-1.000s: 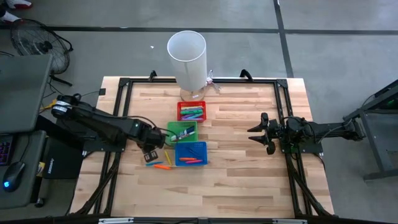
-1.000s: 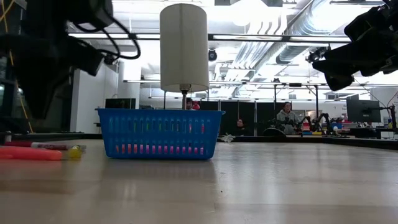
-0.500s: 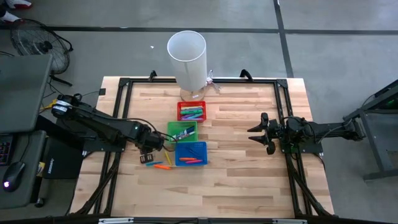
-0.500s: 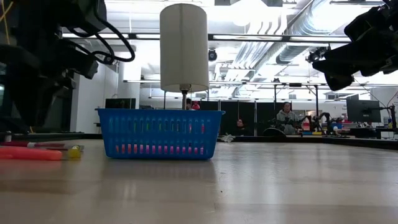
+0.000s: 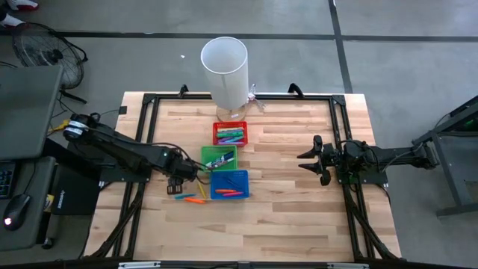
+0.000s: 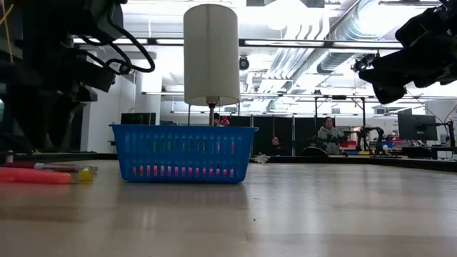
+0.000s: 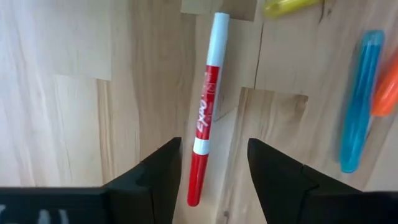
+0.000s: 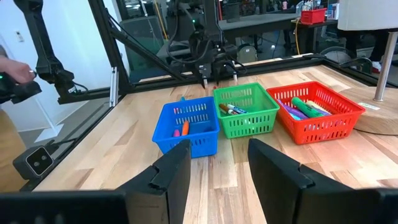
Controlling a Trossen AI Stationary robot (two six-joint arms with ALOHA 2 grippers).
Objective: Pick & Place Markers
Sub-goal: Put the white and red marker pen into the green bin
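A red-and-white marker (image 7: 204,106) lies flat on the wooden table. My left gripper (image 7: 214,143) points down over it, open, with one finger on each side of the marker's red end and a gap showing on both sides. In the high view this gripper (image 5: 179,185) stands just left of the blue bin (image 5: 229,183), over several loose markers (image 5: 193,199). A yellow marker (image 7: 289,6), a blue one (image 7: 359,99) and an orange one (image 7: 387,93) lie nearby. My right gripper (image 5: 306,160) waits open at the table's right, level above the table.
The red bin (image 5: 231,134), the green bin (image 5: 219,158) and the blue bin stand in a row at mid-table, each with markers inside. A tall white cylinder (image 5: 224,71) on a stand is at the far edge. Bare wood lies toward the near edge.
My left gripper has rolled about its downward-pointing line while staying over the loose markers left of the blue bin. The bins and the markers have kept their places.
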